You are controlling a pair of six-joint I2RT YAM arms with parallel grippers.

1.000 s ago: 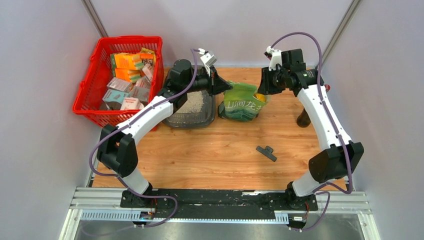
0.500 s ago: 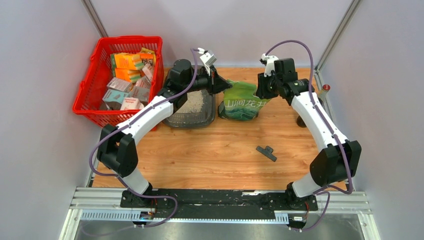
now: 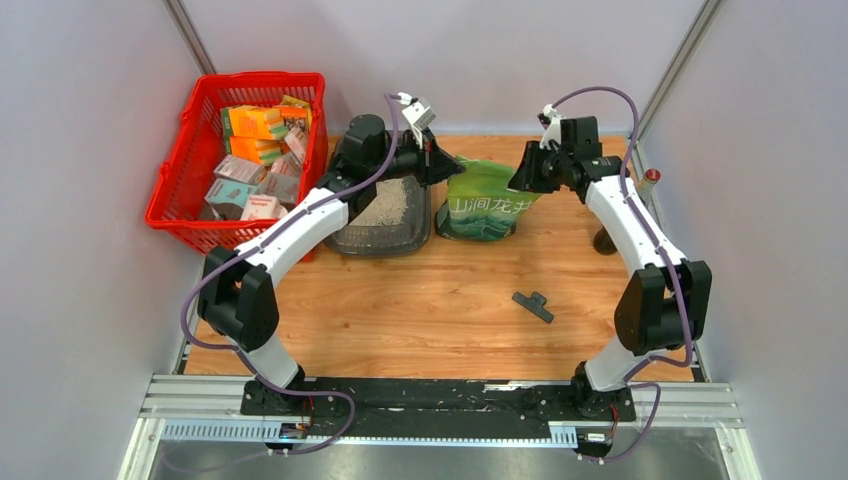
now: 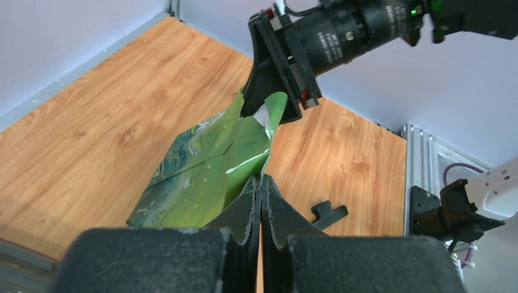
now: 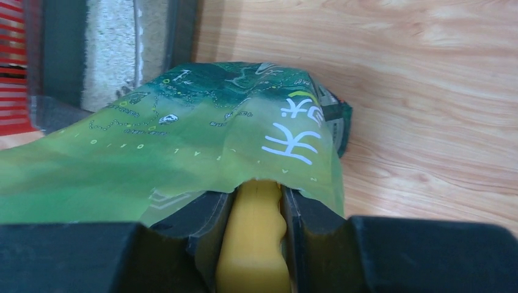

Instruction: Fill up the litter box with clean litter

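The dark grey litter box [image 3: 352, 238] stands next to the red basket, with pale clean litter [image 3: 386, 204] in it. It also shows in the right wrist view [image 5: 58, 67], where the litter [image 5: 113, 43] fills its floor. The green printed bag [image 3: 485, 205] stands to its right. My left gripper [image 3: 441, 165] is shut on the bag's upper edge [image 4: 244, 137], its fingertips [image 4: 261, 183] pressed together on the plastic. My right gripper [image 3: 525, 175] is at the bag's mouth, shut on a yellow scoop handle [image 5: 253, 238]. The scoop's bowl is hidden inside the bag [image 5: 214, 140].
A red mesh basket [image 3: 190, 130] of small boxes sits at the far left. A black clip [image 3: 533, 305] lies on the wooden table in front of the bag, also in the left wrist view [image 4: 330, 212]. A dark round object [image 3: 605, 240] stands near the right edge.
My right gripper has shifted slightly left and down at the bag's mouth while its arm swung; the yellow scoop no longer shows from above. My left gripper has barely moved.
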